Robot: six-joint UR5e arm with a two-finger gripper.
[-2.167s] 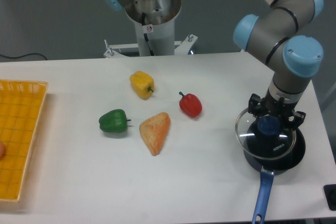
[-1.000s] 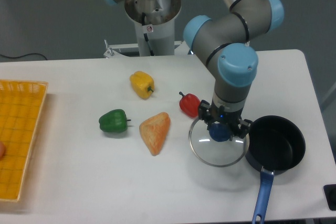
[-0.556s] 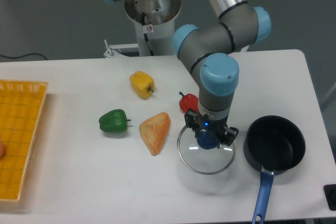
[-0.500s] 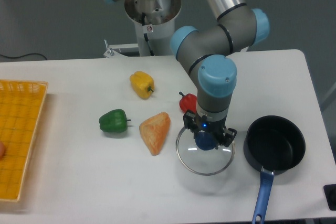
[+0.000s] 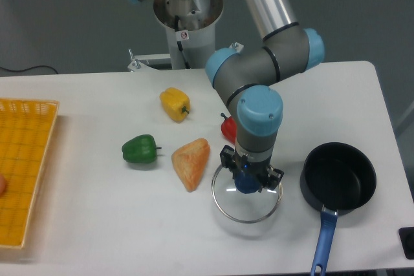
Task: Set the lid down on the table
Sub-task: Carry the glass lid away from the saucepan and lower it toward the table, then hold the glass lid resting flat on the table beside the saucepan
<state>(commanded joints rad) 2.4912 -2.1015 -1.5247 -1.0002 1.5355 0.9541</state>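
Lid (image 5: 246,200) is held by its blue knob, pinched in the gripper (image 5: 248,181), low over the table (image 5: 97,224) at lower centre, left of the saucepan (image 5: 337,179).

White table (image 5: 97,224) carries yellow pepper (image 5: 174,104), green pepper (image 5: 140,149), red pepper (image 5: 227,129), orange wedge (image 5: 190,162), black saucepan (image 5: 337,180) — yellow mesh tray (image 5: 22,166) at left edge.

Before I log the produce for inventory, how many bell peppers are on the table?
3: yellow pepper farthest back, green pepper left of the bread wedge, red pepper partly hidden behind the arm.
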